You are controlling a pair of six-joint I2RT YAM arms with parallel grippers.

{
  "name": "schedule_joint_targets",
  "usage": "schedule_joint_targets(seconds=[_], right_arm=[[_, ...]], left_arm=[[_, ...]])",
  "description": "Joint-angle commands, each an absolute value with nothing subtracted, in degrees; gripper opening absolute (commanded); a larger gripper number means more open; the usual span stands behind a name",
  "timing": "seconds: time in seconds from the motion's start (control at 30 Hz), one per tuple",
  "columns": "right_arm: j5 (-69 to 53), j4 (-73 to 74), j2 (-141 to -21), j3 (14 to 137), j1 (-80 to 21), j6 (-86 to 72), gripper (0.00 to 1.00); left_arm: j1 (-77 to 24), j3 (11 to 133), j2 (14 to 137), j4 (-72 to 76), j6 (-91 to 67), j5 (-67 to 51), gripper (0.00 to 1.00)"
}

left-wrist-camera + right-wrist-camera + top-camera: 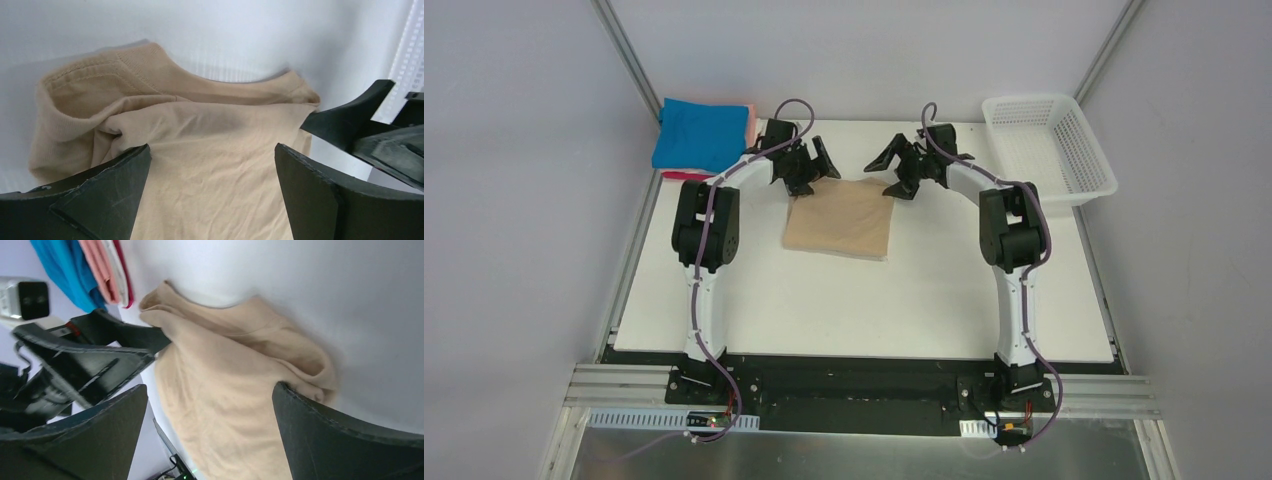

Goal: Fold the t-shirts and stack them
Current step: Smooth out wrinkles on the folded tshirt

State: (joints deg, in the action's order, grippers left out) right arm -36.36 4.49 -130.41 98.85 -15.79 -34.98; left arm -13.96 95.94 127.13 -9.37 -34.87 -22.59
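Though folded, creased tan t-shirt (839,218)

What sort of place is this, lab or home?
Probably a lab robot cell: white table walled by plain panels on aluminium framing, two arms bolted to a rail, tan t-shirt and basket as props.

White table (854,300) stretching beneath and behind left gripper (814,170) and right gripper (892,165), lying evenly lit, soft shadows falling. Pale grey walls (514,200) closing in ahead and at both sides. Aluminium posts (629,55) rising ahead at corners. Aluminium rail (614,385) and black strip (854,385) running well behind.
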Motion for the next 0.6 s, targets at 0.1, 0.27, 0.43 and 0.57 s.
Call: schedule_joint_targets(seconds=[0.1,0.27,0.43,0.57], right_arm=[[-28.61,5.67,-138.55,103.44,-15.29,-37.10,0.99],[-25.97,8.67,-137.65,104.73,-15.07,-36.68,0.99],[-27.25,15.99,-131.63,111.14,-15.53,-32.15,0.99],[-26.66,19.35,-123.29,109.20,-16.79,-28.41,0.99]], left_arm=[[-12.54,95.97,131.05,-12.96,-36.37,-18.82,0.95],[-11.54,94.83,128.16,-14.61,-36.31,-18.89,0.95],[-11.47,96.27,120.18,-14.94,-34.40,-22.66,0.96],[-12.41,93.05,111.14,-15.03,-32.98,-24.51,0.98]])
